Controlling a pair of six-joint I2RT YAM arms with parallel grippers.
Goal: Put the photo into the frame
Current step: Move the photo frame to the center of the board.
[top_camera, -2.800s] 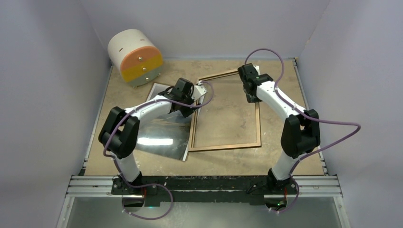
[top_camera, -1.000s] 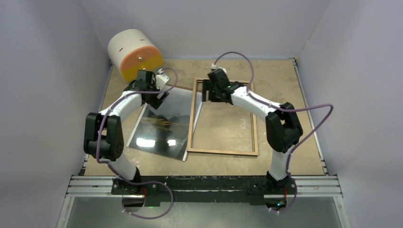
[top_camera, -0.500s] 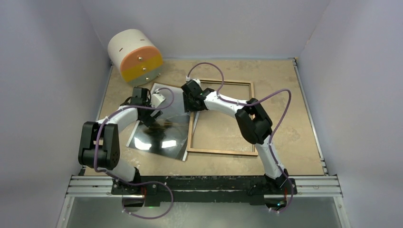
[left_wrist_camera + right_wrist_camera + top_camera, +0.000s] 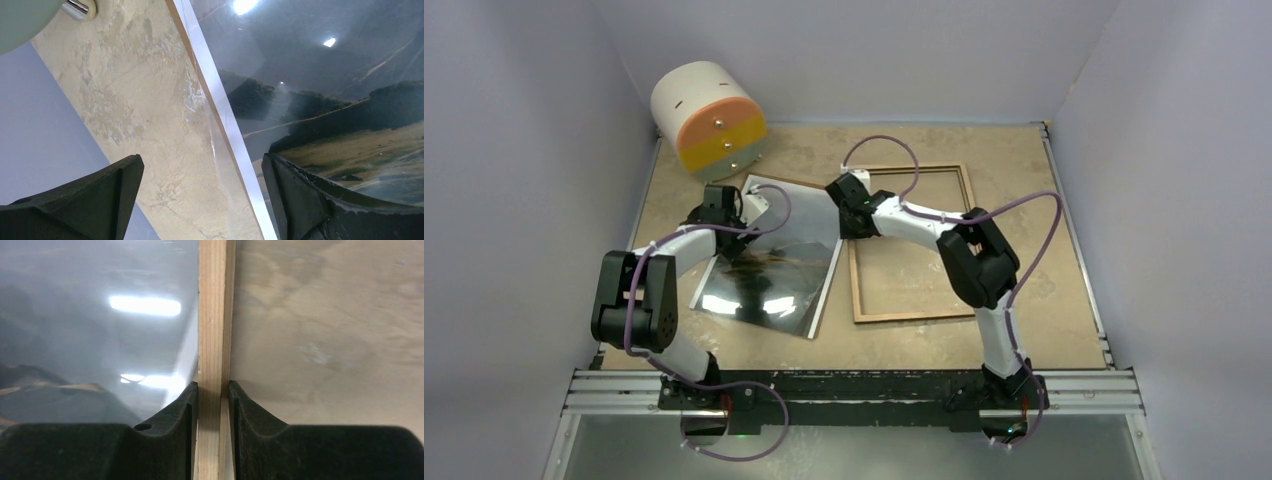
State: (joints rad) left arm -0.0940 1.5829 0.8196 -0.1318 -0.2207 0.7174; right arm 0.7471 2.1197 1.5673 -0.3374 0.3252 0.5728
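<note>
The photo [image 4: 769, 265], a glossy dark landscape print with a white border, lies flat on the table, left of middle. The frame [image 4: 914, 315] lies back up to its right, with its light wood rim showing. My left gripper [image 4: 732, 228] is open and empty. In the left wrist view its fingers [image 4: 320, 200] straddle the photo's [image 4: 325, 75] white left edge. My right gripper [image 4: 854, 220] is shut on the frame's left rail near its middle. The right wrist view shows my right gripper [image 4: 213, 405] with both fingers pressed on the wooden rail [image 4: 212, 315], and the photo [image 4: 100, 340] lies to its left.
A white cylinder [image 4: 709, 120] with an orange and yellow face lies at the back left, and its chrome foot [image 4: 80, 7] shows close to my left gripper. Grey walls enclose the table on three sides. A metal rail [image 4: 854, 390] runs along the near edge.
My right gripper has pulled the frame to the right, so its left rail no longer overlaps the photo's right edge. My left gripper has moved to the photo's far left edge.
</note>
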